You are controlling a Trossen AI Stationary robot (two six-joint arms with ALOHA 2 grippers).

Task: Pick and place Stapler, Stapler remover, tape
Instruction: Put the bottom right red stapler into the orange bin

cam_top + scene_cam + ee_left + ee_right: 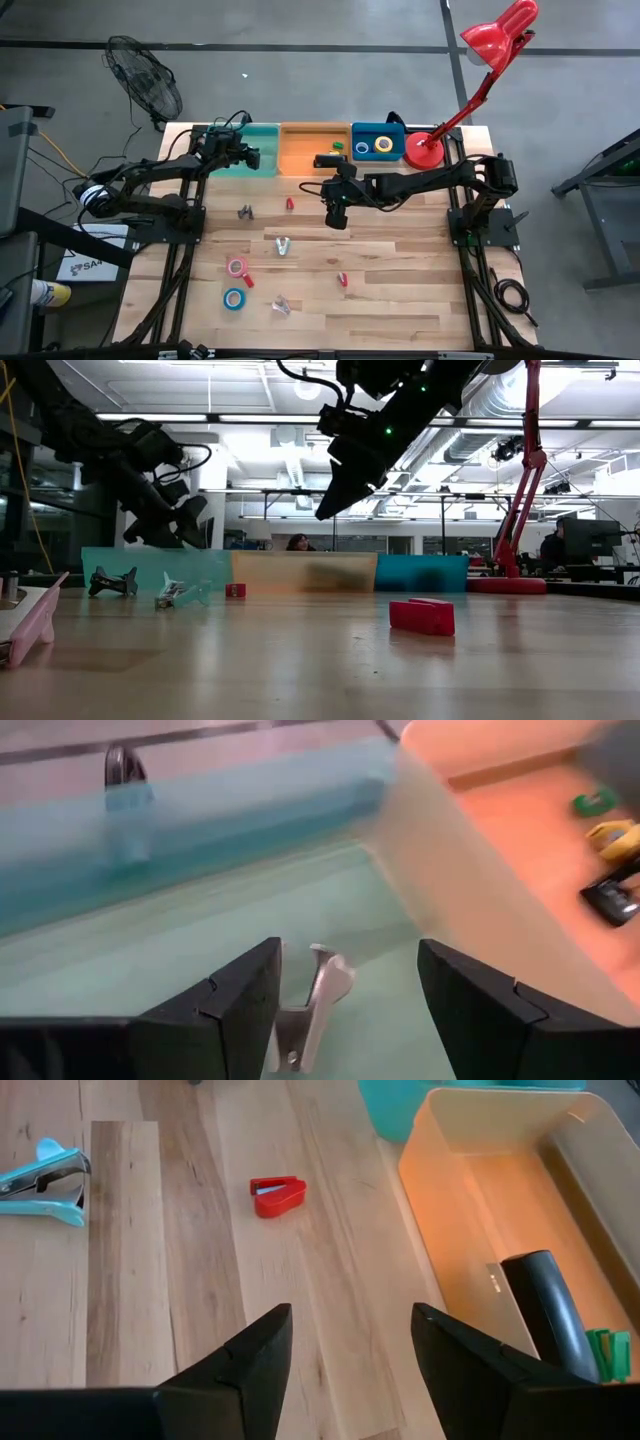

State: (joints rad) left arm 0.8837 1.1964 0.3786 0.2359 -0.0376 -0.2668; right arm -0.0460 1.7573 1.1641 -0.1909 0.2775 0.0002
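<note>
Currently, the right gripper hangs partly open and empty above the wooden tabletop, near the small red wedge-shaped plastic stapler, probably light, rigid and best pinched across its flat sides.

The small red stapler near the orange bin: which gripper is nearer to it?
Right. The right gripper hovers just beside the red stapler; the left gripper is farther, over the teal bin.

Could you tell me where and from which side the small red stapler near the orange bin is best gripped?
Grip the red stapler across its flat sides near the middle, coming straight down from above. It lies flat on bare wood, clear of the orange bin, and its wedge shape narrows toward one end, so mid-body likely gives the right gripper the best hold.
</note>
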